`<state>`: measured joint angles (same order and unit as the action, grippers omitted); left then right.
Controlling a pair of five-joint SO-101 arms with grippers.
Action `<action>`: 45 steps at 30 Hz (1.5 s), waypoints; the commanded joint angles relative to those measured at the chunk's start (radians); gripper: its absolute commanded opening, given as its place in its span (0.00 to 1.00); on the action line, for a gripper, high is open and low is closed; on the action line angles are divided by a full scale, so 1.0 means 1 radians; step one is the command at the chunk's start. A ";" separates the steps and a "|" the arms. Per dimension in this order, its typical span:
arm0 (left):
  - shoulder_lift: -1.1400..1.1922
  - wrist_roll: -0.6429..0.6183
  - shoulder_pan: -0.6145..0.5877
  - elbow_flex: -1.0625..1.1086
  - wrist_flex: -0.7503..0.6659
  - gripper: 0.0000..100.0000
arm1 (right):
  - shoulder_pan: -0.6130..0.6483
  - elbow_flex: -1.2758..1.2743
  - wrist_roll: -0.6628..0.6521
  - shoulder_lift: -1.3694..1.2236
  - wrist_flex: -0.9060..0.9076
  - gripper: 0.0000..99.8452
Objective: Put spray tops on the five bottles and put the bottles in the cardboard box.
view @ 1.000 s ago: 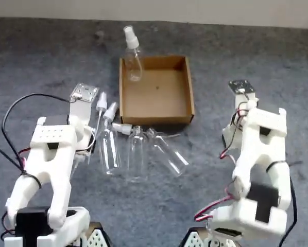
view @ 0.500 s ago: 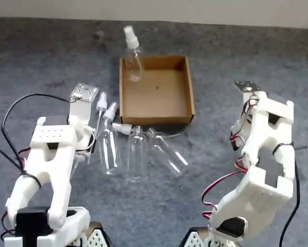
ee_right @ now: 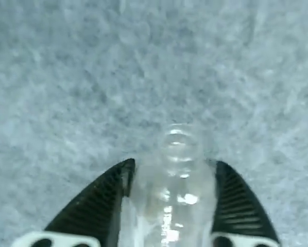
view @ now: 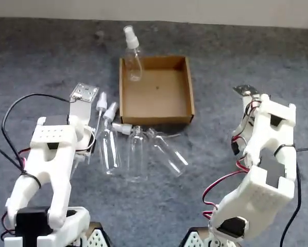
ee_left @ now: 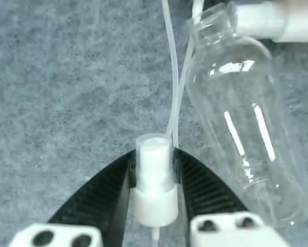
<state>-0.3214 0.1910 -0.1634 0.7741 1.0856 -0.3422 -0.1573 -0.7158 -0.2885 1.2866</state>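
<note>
My left gripper [ee_left: 154, 154] is shut on a white spray top [ee_left: 154, 180] whose thin tube runs back between the fingers beside a clear open bottle [ee_left: 246, 118]. My right gripper [ee_right: 172, 167] is closing on another clear bottle [ee_right: 175, 190] with its open neck pointing away over the carpet. In the high view, three topless bottles [view: 136, 152] lie side by side in front of the cardboard box [view: 190, 98]. One bottle with a spray top [view: 133, 57] leans over the box's far left corner. Loose spray tops [view: 110, 110] lie left of the box.
Grey carpet covers the table. The left arm [view: 53, 154] stands close beside the lying bottles. The right arm [view: 264, 154] stands right of the box, with open carpet between it and the bottles.
The right arm has lowered and swung its upper part to the right, and its wrist has shifted slightly. The left arm and the bottles on the carpet have not moved.
</note>
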 commanded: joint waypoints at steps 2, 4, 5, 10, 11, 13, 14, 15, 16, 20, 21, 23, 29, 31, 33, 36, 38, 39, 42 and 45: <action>-0.035 -0.009 0.022 0.002 -0.015 0.00 | -0.012 0.015 -0.005 0.022 0.015 0.01; -0.038 -0.011 0.022 -0.002 -0.015 0.00 | -0.012 0.021 -0.003 0.030 0.038 0.00; -0.041 -0.012 0.022 -0.005 -0.014 0.00 | -0.004 0.044 0.002 0.045 0.059 0.00; -0.122 -0.038 0.022 -0.097 0.011 0.00 | 0.059 0.160 0.183 0.223 0.154 0.00; -0.156 -0.060 0.022 -0.127 0.038 0.00 | 0.085 0.173 0.203 0.277 0.162 0.00; -0.226 -0.075 0.025 -0.186 0.095 0.00 | 0.160 0.180 0.238 0.395 0.168 0.00; -0.268 -0.077 0.033 -0.216 0.120 0.00 | 0.206 0.171 0.262 0.450 0.170 0.00; -0.306 -0.077 0.045 -0.245 0.143 0.00 | 0.251 0.145 0.287 0.509 0.165 0.00; -0.343 -0.077 0.054 -0.269 0.164 0.00 | 0.295 0.114 0.305 0.564 0.160 0.00; -0.479 -0.078 0.091 -0.331 0.190 0.00 | 0.503 0.012 0.362 0.757 0.127 0.00; -0.509 -0.078 0.093 -0.332 0.190 0.00 | 0.549 -0.013 0.382 0.797 0.104 0.00; -0.564 -0.080 0.094 -0.340 0.184 0.00 | 0.639 -0.068 0.413 0.869 0.061 0.00; -0.723 -0.269 0.093 -0.344 0.052 0.00 | 0.866 -0.243 0.476 0.995 -0.062 0.00; -0.774 -0.353 0.097 -0.340 0.000 0.00 | 0.926 -0.311 0.499 1.021 -0.130 0.00; -0.817 -0.430 0.097 -0.338 -0.055 0.00 | 0.977 -0.383 0.520 1.055 -0.209 0.00; -0.866 -0.506 0.097 -0.337 -0.109 0.00 | 1.040 -0.504 0.526 1.118 -0.314 0.00; -0.885 -0.545 0.099 -0.337 -0.121 0.00 | 1.081 -0.587 0.526 1.162 -0.366 0.00; -0.891 -0.568 0.099 -0.337 -0.121 0.00 | 1.102 -0.625 0.526 1.184 -0.389 0.00; -0.892 -0.663 0.099 -0.335 -0.120 0.00 | 1.161 -0.710 0.526 1.237 -0.447 0.00; -0.900 -0.758 0.099 -0.312 -0.124 0.00 | 1.204 -0.766 0.526 1.264 -0.495 0.00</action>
<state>-1.2129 -0.4856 -0.0898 0.4795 0.9904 0.8224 -0.9076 -0.2002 0.9237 0.8523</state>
